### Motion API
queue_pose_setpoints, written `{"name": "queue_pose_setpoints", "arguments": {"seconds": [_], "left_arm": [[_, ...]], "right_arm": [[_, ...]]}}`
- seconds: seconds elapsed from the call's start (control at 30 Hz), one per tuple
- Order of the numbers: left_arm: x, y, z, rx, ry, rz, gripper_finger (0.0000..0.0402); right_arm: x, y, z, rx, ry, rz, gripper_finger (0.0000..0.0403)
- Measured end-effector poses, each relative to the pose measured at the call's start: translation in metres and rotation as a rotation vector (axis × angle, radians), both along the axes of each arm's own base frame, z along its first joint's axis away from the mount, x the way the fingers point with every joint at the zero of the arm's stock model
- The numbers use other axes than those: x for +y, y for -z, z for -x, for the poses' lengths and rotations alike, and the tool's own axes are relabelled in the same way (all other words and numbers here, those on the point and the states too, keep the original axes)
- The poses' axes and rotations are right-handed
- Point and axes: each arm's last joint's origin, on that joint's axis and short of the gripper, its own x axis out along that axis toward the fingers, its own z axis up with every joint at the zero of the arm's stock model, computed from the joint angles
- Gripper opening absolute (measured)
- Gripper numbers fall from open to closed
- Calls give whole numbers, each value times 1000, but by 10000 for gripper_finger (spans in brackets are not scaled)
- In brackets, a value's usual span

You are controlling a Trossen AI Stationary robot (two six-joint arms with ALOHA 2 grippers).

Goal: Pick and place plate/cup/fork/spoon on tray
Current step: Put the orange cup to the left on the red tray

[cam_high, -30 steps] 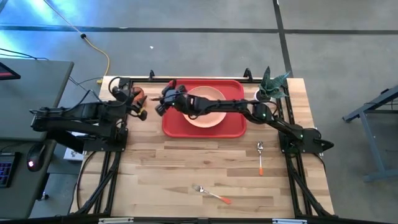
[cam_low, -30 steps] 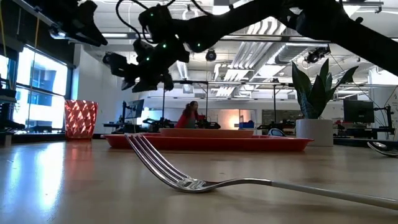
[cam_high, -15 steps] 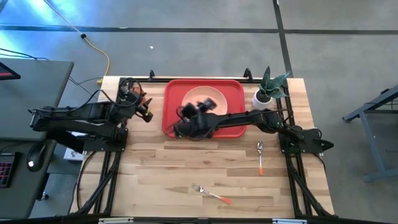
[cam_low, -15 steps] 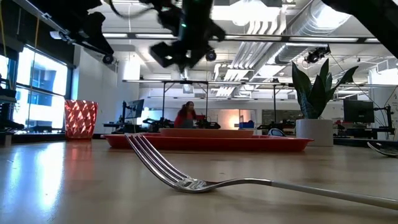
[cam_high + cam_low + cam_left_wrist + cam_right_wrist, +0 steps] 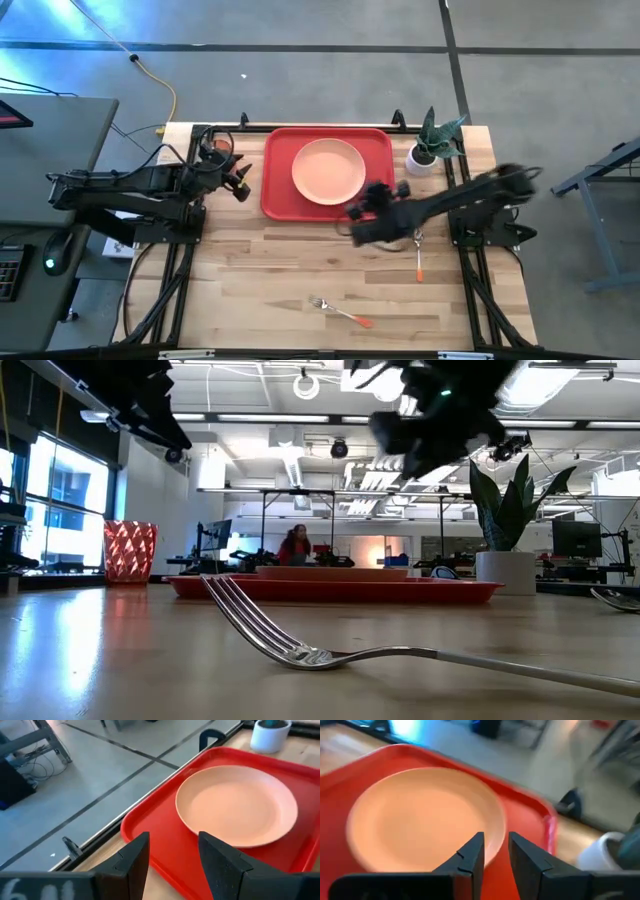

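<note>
The peach-pink plate (image 5: 328, 170) lies flat on the red tray (image 5: 280, 195) at the table's far middle. The red-orange cup (image 5: 130, 550) stands on the table left of the tray. In the high view my left arm covers most of it. The fork (image 5: 340, 312) lies near the front edge and the spoon (image 5: 419, 254) lies right of the tray. My left gripper (image 5: 240, 183) is open and empty beside the tray's left rim (image 5: 135, 827). My right gripper (image 5: 362, 212) is blurred above the tray's near right corner, empty, its fingers a narrow gap apart (image 5: 496, 855).
A white pot with a green plant (image 5: 428, 148) stands at the tray's far right corner. Dark frame rails run along the table's left and right sides. Bare wood lies between the tray and the fork. A person shows far off in the room (image 5: 298, 545).
My right gripper has swung from beyond the tray's left edge, near the cup, back across the tray toward the table's right and near side. It is now over the tray's near right corner. The plate, cup, fork and spoon have stayed in place.
</note>
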Motion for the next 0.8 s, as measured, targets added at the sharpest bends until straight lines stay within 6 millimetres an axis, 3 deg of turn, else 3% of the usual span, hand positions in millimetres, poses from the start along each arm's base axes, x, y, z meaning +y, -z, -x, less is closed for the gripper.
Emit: {"name": "queue_pose_setpoints", "arguments": {"seconds": [0.13,0.3,0.47,0.6,0.8], "left_arm": [[4,5,-6,22,-37,17,158],[22,19,-17,100,-87,85,158],[46,21,-16,87,-158,202,151],[71,21,-9,81,-214,296,133],[94,34,0,71,-241,508,119]], "right_arm": [[-3,-1,36,-193,-177,-150,54],[-7,8,61,-490,-497,-235,31],[-16,28,81,-607,-534,-244,29],[-22,32,85,-608,-545,-274,57],[-26,18,77,-604,-621,-252,133]]}}
